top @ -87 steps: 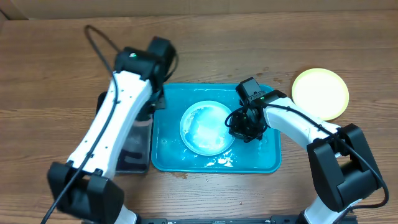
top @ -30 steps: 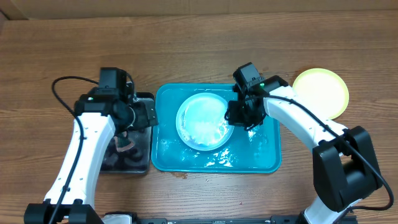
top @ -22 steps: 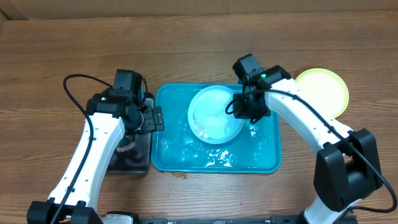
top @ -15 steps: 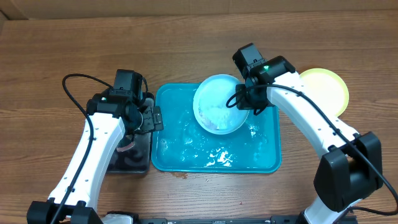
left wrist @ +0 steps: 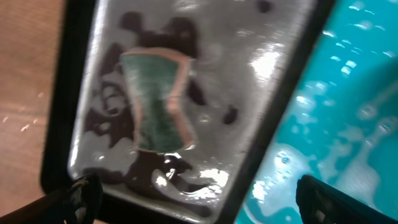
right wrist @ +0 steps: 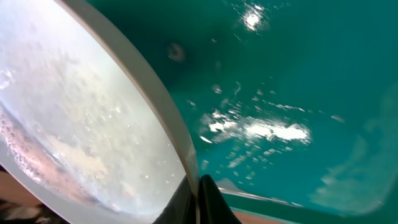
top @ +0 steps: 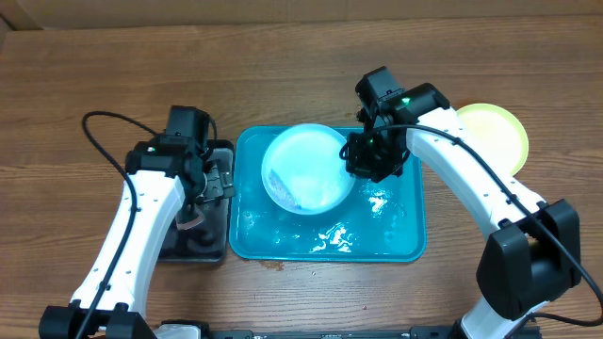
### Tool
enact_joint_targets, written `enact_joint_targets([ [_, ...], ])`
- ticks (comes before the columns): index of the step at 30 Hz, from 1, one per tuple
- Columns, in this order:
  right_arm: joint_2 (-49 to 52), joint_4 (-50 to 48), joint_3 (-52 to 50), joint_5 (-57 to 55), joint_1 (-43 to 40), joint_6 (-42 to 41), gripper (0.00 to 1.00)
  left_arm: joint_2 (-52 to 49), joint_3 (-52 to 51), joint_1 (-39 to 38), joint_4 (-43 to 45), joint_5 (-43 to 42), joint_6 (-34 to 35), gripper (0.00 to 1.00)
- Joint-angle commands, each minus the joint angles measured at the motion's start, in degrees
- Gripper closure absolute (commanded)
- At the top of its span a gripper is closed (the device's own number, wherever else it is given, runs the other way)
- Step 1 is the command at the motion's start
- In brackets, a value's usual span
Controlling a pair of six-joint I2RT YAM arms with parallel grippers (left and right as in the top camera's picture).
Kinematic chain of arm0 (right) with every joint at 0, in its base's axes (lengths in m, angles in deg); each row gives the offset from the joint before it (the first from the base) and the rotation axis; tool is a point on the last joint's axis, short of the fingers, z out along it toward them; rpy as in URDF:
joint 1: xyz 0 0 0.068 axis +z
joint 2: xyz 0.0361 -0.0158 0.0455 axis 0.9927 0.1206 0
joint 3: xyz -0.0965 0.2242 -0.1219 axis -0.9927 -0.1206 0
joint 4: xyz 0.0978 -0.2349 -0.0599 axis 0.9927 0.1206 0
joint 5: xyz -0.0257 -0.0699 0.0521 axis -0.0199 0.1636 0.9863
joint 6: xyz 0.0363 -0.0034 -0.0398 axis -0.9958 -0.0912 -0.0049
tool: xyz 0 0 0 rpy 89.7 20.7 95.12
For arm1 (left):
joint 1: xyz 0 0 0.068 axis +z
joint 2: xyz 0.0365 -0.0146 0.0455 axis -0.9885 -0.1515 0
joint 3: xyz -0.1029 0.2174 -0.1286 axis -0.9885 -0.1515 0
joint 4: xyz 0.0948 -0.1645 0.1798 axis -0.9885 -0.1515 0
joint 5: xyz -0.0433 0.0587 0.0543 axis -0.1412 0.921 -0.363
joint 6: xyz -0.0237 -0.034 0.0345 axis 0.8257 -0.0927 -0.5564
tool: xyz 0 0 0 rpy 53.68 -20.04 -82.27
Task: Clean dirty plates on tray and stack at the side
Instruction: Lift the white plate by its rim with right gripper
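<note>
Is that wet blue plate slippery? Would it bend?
Probably slippery: the plate looks wet and foamy, and the right gripper pinches only its rim. Likely stiff too: held by one edge, it looks round, with no sag.

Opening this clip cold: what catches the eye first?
The wet, glossy turquoise tray in the middle of the table stands out first, with the light blue plate over it, gripped at its rim by the right gripper. After that come the yellow-green plate on the wood at the right, and the green sponge lying in the black tray at the left.
</note>
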Motion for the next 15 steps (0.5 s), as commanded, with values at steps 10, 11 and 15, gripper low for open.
enact_joint_targets([
  [10,-1.4,-25.3,-16.9,29.3,-6.1,0.6,0.96,0.8,0.9,6.5,-3.8,0.9,4.4,0.00],
  [11,-1.4,-26.7,-17.9,29.9,-6.1,0.6,0.96,0.8,0.9,6.5,-3.8,0.9,4.4,0.00],
  [15,-1.4,-28.0,-20.2,30.0,-6.0,0.7,0.96,0.8,0.9,6.5,-3.8,0.9,4.4,0.00],
])
